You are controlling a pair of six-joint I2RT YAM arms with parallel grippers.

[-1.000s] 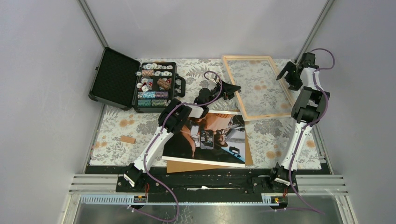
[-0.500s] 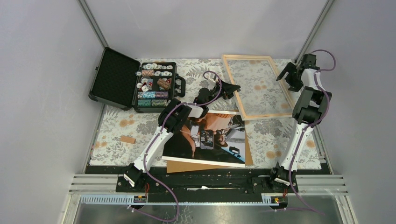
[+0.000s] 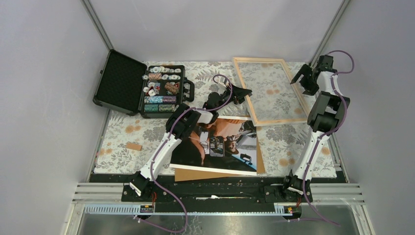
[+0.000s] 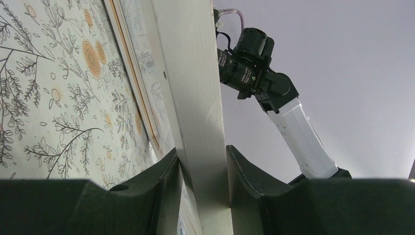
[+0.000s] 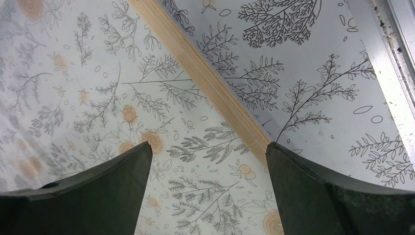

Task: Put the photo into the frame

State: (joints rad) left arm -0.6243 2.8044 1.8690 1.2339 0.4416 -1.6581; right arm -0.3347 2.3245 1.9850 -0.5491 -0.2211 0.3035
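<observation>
The photo (image 3: 215, 144) lies face up at the near middle, on a brown backing board (image 3: 261, 164); my left arm crosses over its upper left part. The light-wood frame (image 3: 270, 90) with its clear pane lies at the far right. My left gripper (image 3: 246, 93) is at the frame's left edge. In the left wrist view the left gripper (image 4: 201, 156) is shut on the frame's pale wooden bar (image 4: 191, 73). My right gripper (image 3: 299, 78) hovers open over the frame's right edge. In the right wrist view the right gripper (image 5: 209, 147) is open and empty above the wooden bar (image 5: 210, 83).
An open black case of poker chips (image 3: 142, 88) stands at the far left. A small wooden block (image 3: 133, 146) lies at the near left. A metal rail (image 5: 401, 29) bounds the floral cloth close to the frame's right side.
My right arm and gripper have shifted slightly right, staying open. The left gripper, the frame and the photo have not moved.
</observation>
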